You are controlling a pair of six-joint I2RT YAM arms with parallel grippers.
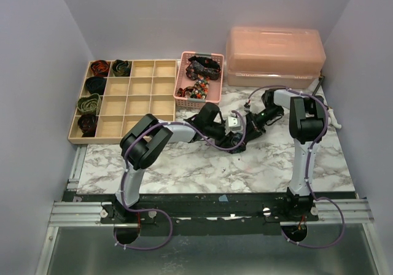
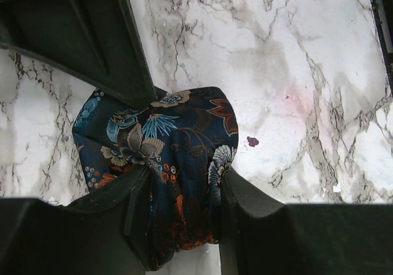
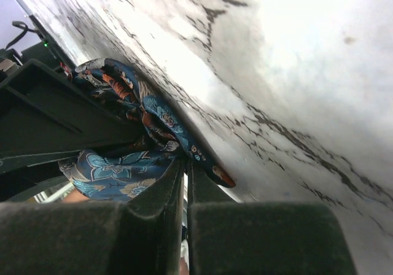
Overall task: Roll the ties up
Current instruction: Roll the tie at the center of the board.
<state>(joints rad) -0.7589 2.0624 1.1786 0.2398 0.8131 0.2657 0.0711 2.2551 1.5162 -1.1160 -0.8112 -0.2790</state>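
Both arms are reaching in from the near edge of the marble worktop [image 1: 202, 164] and meeting just in front of the pink mesh basket [image 1: 180, 78]. That is where the floral tie [image 2: 172, 134] is lying, bunched on the marble in a short folded heap. My left pincer [image 2: 184, 174] is gripping that tie: its two dark fingers are standing on either side of the navy, teal and orange cloth, and the cloth is filling the gap between them. My right pincer [image 3: 185, 164] is coming in from the other side with its fingers drawn almost together, leaving only a thin slit. The same cloth is lying right at its tips, but I cannot tell whether any of it is caught in that slit. Inside the basket, loose ties [image 1: 202, 66] are lying in a tangled pile. Just left of the basket, a wooden tray [image 1: 138, 106] with many compartments is sitting flat. Coiled ties [image 1: 100, 67] are filling the compartments on the side of it farthest from the basket. Just right of the basket, a pink lidded box [image 1: 274, 51] is standing against the back wall.
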